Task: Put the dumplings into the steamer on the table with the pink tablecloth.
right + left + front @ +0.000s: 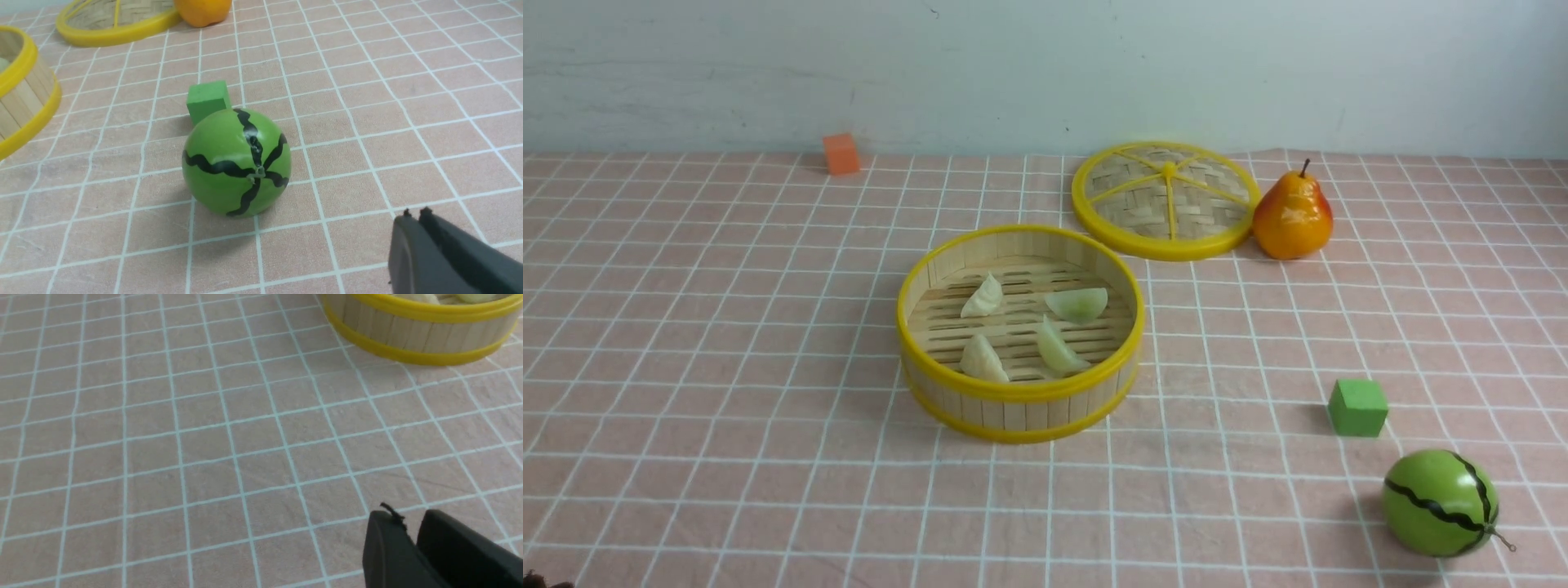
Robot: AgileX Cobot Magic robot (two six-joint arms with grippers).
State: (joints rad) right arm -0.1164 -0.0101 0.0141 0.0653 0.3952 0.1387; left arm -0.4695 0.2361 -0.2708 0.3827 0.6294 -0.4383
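worktop (686,343): flat surface fully covered by the pink tablecloth (1258,506), salmon with a thin white square grid, lightly creased. steamer (1019,400): round shallow bamboo basket, wooden-strip wall, yellow rims top and bottom, slatted floor; stands near the middle of the worktop, upright, open. lid (1165,200): flat woven bamboo disc with yellow rim and spokes, lying behind and to the right of the steamer, apart from it, touching or just beside the pear. toy watermelon (1439,503): green ball with black wavy stripes, front right. pear (1292,217): orange-yellow, glossy, upright. green cube (1357,407): just behind the watermelon. orange cube (840,153): far left, by the wall. dumplings (1023,325): four pale crescents with pleated edges, all lying inside the steamer on its floor, apart from one another; none seen on the cloth, so the task looks complete. handling, judged: light, probably soft or rubbery and a little slick; best pinched across the plump belly, not the thin pleated edge. left gripper (410,526): fingers drawn close with only a narrow slit, holding nothing, over bare cloth near the steamer. right gripper (416,216): fingers closed tip to tip, empty, near the watermelon. brands, labels, writing: none legible.
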